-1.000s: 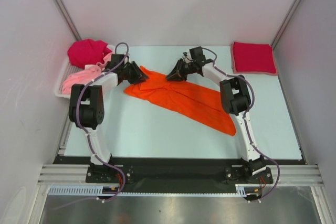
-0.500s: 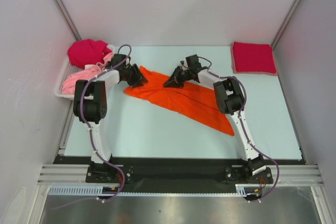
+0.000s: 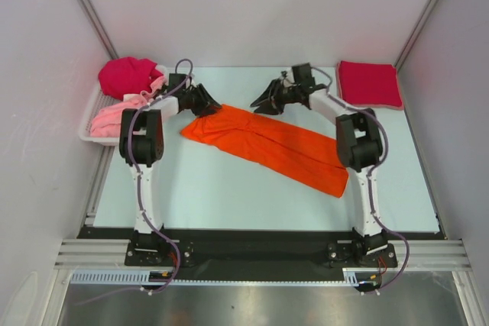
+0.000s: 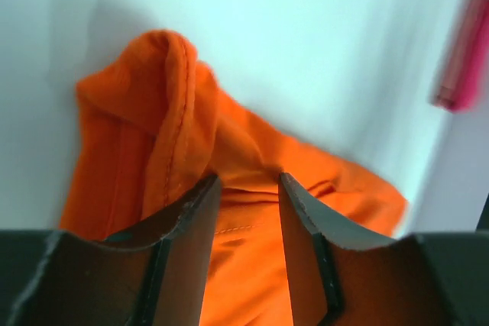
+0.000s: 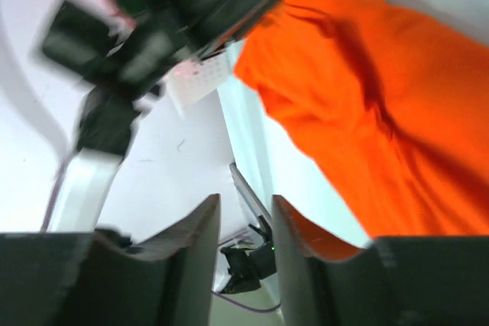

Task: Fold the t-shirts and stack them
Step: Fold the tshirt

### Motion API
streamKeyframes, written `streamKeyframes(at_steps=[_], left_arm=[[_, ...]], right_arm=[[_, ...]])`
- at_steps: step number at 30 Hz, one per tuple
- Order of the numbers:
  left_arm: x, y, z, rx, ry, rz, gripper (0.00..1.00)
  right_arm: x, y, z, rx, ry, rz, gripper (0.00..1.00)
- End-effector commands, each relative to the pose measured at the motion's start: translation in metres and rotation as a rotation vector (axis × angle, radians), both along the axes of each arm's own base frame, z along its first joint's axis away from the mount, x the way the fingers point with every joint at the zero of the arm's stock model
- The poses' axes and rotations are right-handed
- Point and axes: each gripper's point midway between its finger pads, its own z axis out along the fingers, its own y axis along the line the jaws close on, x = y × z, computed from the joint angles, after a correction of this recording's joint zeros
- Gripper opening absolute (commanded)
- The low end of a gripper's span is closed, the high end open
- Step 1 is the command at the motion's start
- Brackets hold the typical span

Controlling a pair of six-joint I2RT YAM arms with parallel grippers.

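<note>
An orange t-shirt [image 3: 267,145] lies flat as a long folded band, running from the middle left to the near right of the table. It also shows in the left wrist view [image 4: 153,143] and the right wrist view [image 5: 367,74]. My left gripper [image 3: 209,104] hovers just over the shirt's far left corner, jaws apart, with cloth showing between the fingers. My right gripper [image 3: 261,101] is open and empty, just beyond the shirt's far edge. A folded red t-shirt [image 3: 369,84] lies at the far right corner.
A white basket [image 3: 85,133] at the far left holds a crumpled magenta shirt [image 3: 127,75] and a pink shirt [image 3: 114,114]. White walls close in the left, right and far sides. The black arm mounting rail [image 3: 260,253] runs along the near edge.
The left gripper moved down, the right one moved up, and both let go of the orange shirt. The raised cloth at its far edge now lies flat.
</note>
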Motion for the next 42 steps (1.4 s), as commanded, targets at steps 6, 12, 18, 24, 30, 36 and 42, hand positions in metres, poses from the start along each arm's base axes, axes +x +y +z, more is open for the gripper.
streamKeyframes(at_steps=[6,12,18,24,30,36,42], left_arm=[[0.023,0.012,0.031,0.027,-0.067,-0.055,0.65],[0.006,0.024,0.14,0.163,-0.259,-0.008,0.71],[-0.064,0.034,0.135,0.216,-0.203,0.061,0.77],[-0.14,0.05,0.108,0.1,-0.187,0.338,0.76],[-0.165,0.057,0.071,0.181,-0.14,0.447,0.75],[-0.163,0.068,0.03,0.218,-0.056,0.544,0.7],[-0.146,0.067,0.008,0.202,-0.014,0.585,0.65]], right_arm=[[-0.073,-0.129,0.037,-0.233,-0.092,-0.03,0.51],[-0.152,-0.192,0.005,-0.432,-0.074,-0.064,0.59],[-0.194,-0.194,0.011,-0.433,-0.104,-0.065,0.61],[-0.217,-0.184,0.03,-0.381,-0.134,-0.072,0.62],[-0.235,-0.179,0.046,-0.368,-0.179,-0.085,0.63],[-0.255,-0.183,0.051,-0.376,-0.17,-0.114,0.64],[-0.264,-0.187,0.046,-0.392,-0.141,-0.121,0.64]])
